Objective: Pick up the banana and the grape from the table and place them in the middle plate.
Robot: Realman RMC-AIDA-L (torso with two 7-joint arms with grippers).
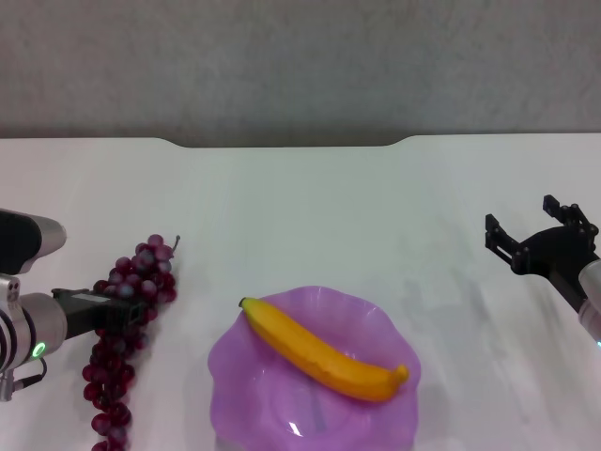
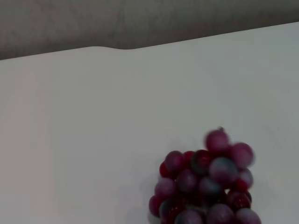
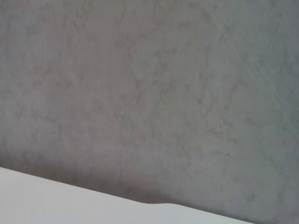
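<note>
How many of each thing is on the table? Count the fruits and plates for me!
Banana: 1, lying across the purple plate
Bunch of grapes: 1, held in the left gripper
Purple plate: 1
Total: 3 things

A: Item count on the table (image 1: 310, 207)?
B: One banana (image 1: 324, 350), one grape (image 1: 127, 329) bunch, one middle plate (image 1: 239, 376). That's three items.
A: How many berries in the bunch?
B: Can't count them; they're too many and overlapping.
A: Only one plate?
B: One purple plate in view.
A: Grippers?
B: Two: left gripper (image 1: 127, 315), right gripper (image 1: 535, 235). One table.
</note>
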